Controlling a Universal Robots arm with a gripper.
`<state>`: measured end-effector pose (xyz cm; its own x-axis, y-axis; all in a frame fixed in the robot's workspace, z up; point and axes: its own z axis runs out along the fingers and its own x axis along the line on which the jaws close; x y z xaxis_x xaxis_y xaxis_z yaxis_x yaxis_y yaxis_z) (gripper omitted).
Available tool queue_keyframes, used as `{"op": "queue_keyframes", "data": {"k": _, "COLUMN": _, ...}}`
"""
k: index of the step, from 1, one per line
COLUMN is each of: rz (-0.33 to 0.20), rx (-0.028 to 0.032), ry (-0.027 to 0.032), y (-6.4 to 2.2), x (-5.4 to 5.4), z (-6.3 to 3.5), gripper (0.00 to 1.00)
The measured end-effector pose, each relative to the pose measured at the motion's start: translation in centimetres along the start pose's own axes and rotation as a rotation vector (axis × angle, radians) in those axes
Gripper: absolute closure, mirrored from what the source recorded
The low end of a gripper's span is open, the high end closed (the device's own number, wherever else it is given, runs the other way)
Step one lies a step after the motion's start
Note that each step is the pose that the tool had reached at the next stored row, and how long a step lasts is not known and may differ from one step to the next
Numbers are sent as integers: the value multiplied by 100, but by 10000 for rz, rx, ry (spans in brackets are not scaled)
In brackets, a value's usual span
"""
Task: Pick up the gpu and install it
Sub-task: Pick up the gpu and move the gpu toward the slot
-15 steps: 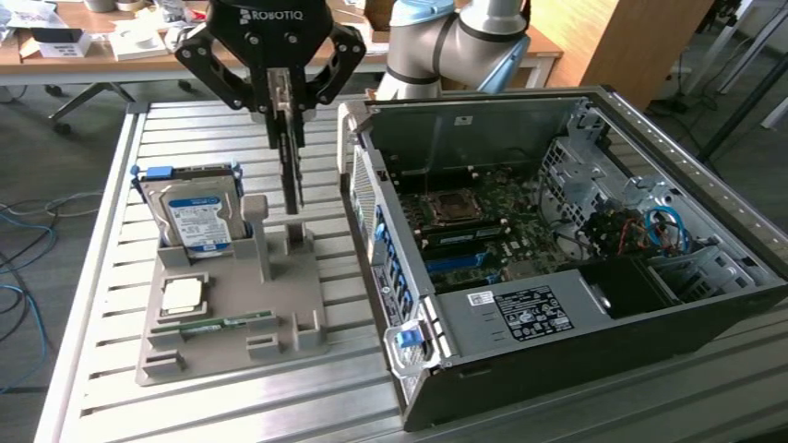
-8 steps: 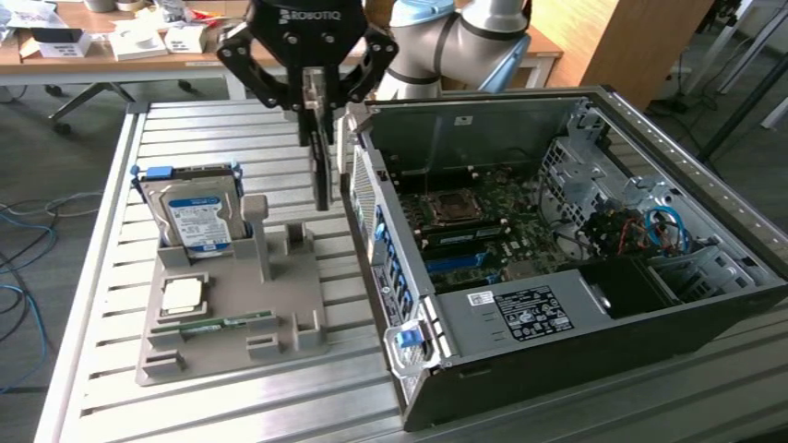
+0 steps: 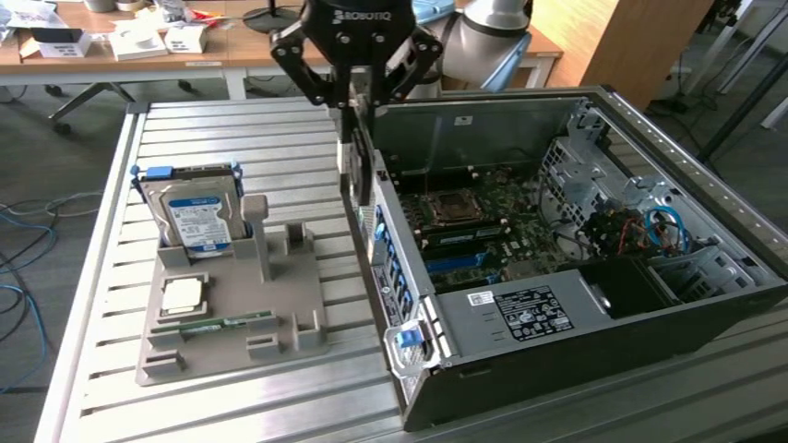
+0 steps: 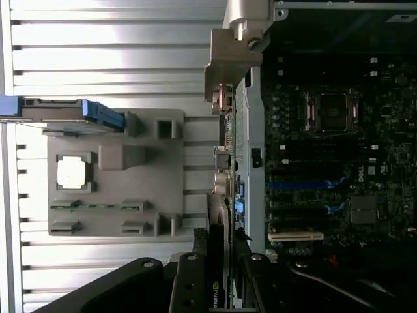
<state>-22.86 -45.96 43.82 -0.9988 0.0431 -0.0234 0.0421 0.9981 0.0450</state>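
My gripper hangs over the rear wall of the open computer case and is shut on the gpu. The gpu is a thin dark card that hangs edge-down between the fingers, just outside the case's rear wall. In the wrist view the gpu runs edge-on away from my gripper, and its silver bracket is at the far end. A black finger presses on each side of the card. The motherboard lies inside the case beside the card, with its slots in sight.
A grey holder stands on the slatted metal table at the exterior view's left. It carries an upright hard drive, a processor chip and a green memory stick. Behind the table is a desk with boxes.
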Motion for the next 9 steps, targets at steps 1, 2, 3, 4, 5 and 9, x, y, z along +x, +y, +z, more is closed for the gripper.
{"op": "queue_keyframes", "data": {"k": 1, "rz": 2, "rx": 0, "ry": 0, "y": 2, "x": -44, "z": 1, "gripper": 74}}
{"op": "queue_keyframes", "data": {"k": 2, "rz": 0, "rx": 1, "ry": 1, "y": 4, "x": -93, "z": 2, "gripper": 74}}
{"op": "queue_keyframes", "data": {"k": 3, "rz": -1, "rx": 2, "ry": 2, "y": 5, "x": -138, "z": 2, "gripper": 74}}
{"op": "queue_keyframes", "data": {"k": 4, "rz": 0, "rx": 1, "ry": 2, "y": 7, "x": -182, "z": 4, "gripper": 74}}
{"op": "queue_keyframes", "data": {"k": 5, "rz": 1, "rx": 1, "ry": 1, "y": 9, "x": -227, "z": 6, "gripper": 74}}
{"op": "queue_keyframes", "data": {"k": 9, "rz": 0, "rx": 2, "ry": 1, "y": 17, "x": -411, "z": 10, "gripper": 74}}
